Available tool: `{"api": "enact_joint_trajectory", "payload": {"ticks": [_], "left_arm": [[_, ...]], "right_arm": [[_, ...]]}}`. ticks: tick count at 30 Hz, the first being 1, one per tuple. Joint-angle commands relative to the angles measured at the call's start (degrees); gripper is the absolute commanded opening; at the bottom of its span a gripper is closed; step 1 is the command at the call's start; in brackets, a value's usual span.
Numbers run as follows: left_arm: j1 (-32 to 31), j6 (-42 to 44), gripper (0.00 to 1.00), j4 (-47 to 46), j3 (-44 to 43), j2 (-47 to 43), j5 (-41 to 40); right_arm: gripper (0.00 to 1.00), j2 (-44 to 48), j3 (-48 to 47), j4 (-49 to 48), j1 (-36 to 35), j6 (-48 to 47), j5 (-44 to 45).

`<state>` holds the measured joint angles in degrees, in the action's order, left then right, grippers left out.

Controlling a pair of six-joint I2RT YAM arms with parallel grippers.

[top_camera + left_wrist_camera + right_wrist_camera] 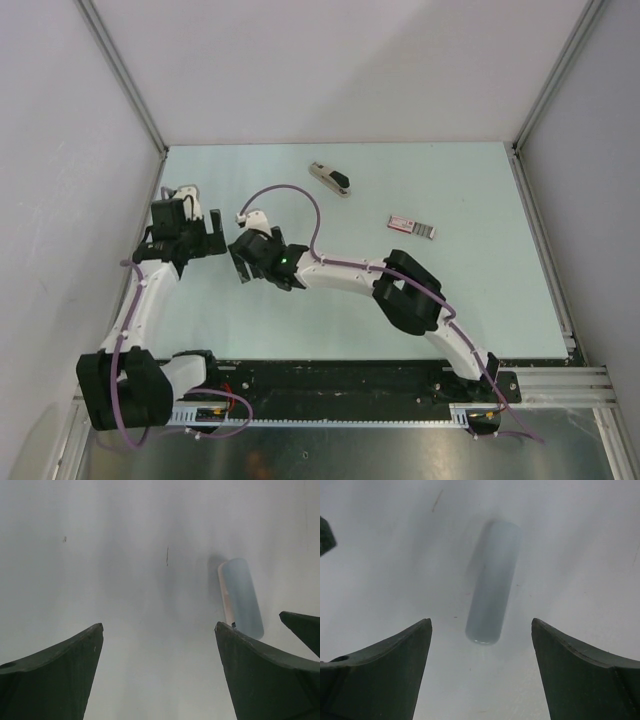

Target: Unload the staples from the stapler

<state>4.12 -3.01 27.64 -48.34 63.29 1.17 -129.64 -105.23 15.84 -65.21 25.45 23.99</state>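
The stapler, pale with a black upper part, lies at the far middle of the table, well away from both grippers. My left gripper is open and empty at the left; its view shows bare table between the fingers. My right gripper is open and empty, close beside the left one. In the right wrist view a pale blue rounded oblong piece lies on the table just ahead of the fingers. That piece also shows in the left wrist view, to the right of my fingers.
A flat pink-and-white box lies right of centre, near the stapler. Side walls with metal rails border the table. The right gripper's finger shows at the edge of the left wrist view.
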Motion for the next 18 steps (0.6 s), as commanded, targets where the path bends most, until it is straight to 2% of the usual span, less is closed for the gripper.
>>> {"api": "enact_joint_trajectory", "payload": {"ticks": [1, 4, 8, 13, 18], "left_arm": [[1.9, 2.91, 0.98, 1.95, -2.05, 1.16, 3.98], [2.25, 4.08, 0.97, 1.98, -2.13, 0.82, 4.69], [2.36, 4.68, 0.95, 2.06, -2.12, 0.99, 4.66], [2.61, 5.7, 0.88, 2.14, -1.99, 2.34, 3.46], [3.75, 7.37, 0.78, 2.15, -1.3, 3.35, 3.81]], "right_arm": [[0.85, -2.22, -4.25, 4.02, -0.35, 1.29, 1.6], [0.81, -3.15, -4.33, 4.15, -0.31, 1.26, 2.08], [0.71, -4.14, -4.18, 3.54, -0.16, 1.09, 2.14], [0.59, -3.94, -3.65, 1.65, -0.09, 0.73, 1.93], [0.54, -3.47, -3.98, 0.76, -0.08, -0.36, 1.82]]}}
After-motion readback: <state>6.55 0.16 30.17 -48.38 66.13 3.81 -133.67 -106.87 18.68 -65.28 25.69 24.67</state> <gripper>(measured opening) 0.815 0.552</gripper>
